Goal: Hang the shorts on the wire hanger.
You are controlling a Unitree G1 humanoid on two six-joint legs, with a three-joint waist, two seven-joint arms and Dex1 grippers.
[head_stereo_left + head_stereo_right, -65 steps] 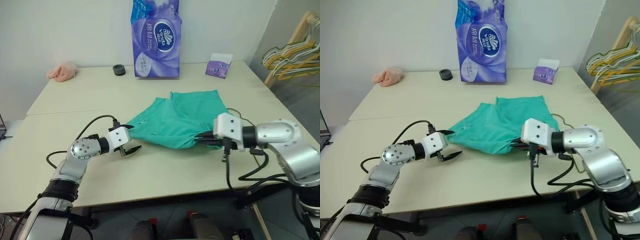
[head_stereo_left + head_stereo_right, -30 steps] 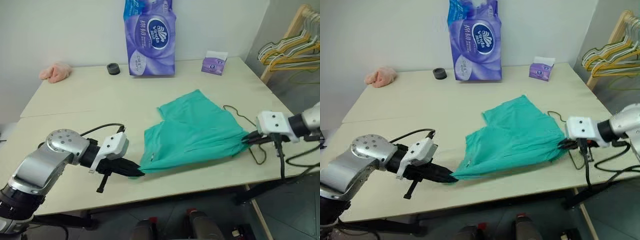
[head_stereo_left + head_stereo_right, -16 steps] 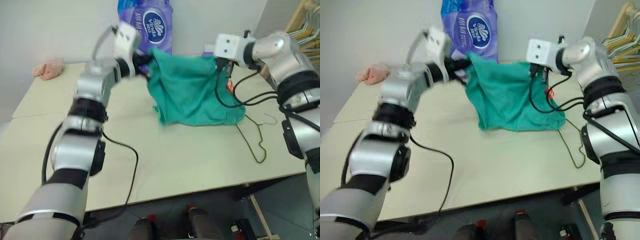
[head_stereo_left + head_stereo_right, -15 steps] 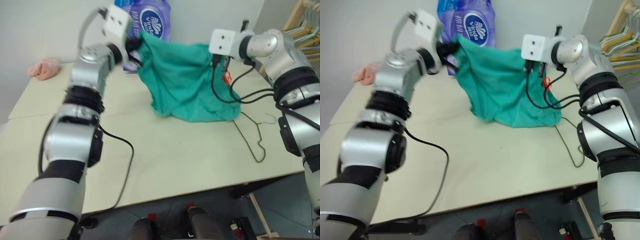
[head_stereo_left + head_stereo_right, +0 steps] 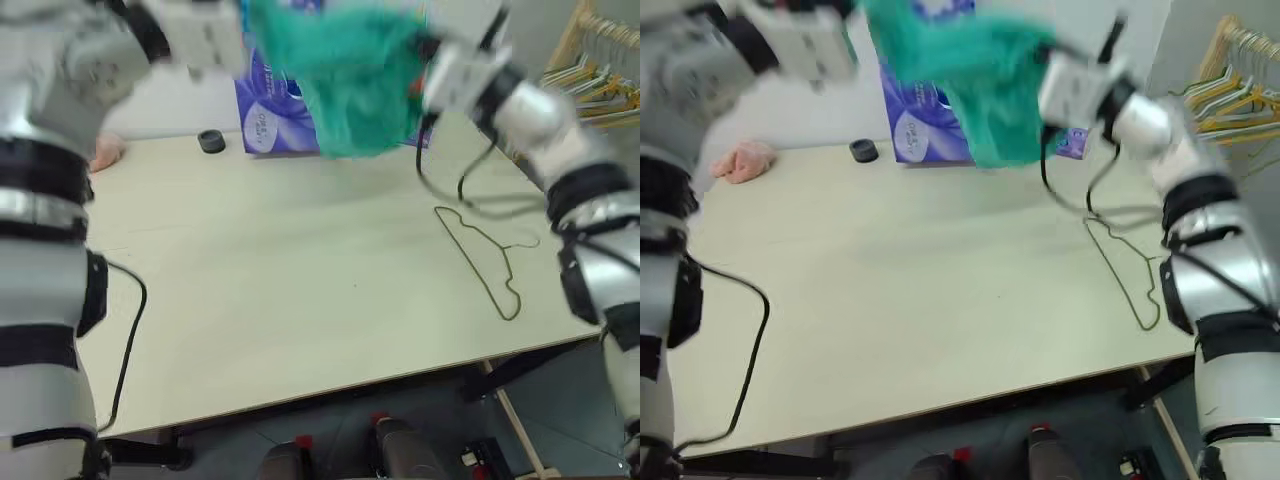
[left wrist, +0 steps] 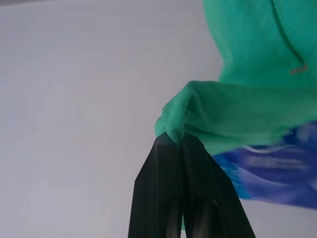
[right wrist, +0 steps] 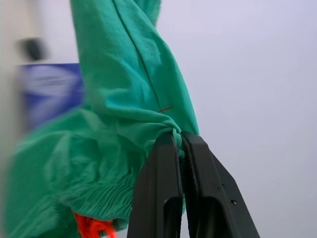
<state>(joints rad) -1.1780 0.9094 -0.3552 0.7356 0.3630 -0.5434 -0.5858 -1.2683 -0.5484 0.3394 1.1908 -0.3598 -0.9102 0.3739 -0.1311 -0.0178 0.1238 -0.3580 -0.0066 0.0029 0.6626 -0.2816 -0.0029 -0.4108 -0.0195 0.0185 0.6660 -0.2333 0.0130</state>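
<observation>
Lifted clear of the worktop (image 5: 300,300) since half a second ago, the shorts (image 5: 355,70) now hang bunched high in the air, in front of the purple tissue pack (image 5: 270,125). Both end effectors are clamped on the cloth: the left end effector (image 6: 177,141) pinches one fold, the right end effector (image 7: 177,139) another near the gathered waistband. The wire hanger (image 5: 490,260) lies flat on the worktop, well apart. Best to swing the shorts down and lay them flat on the worktop, left of the hanger.
</observation>
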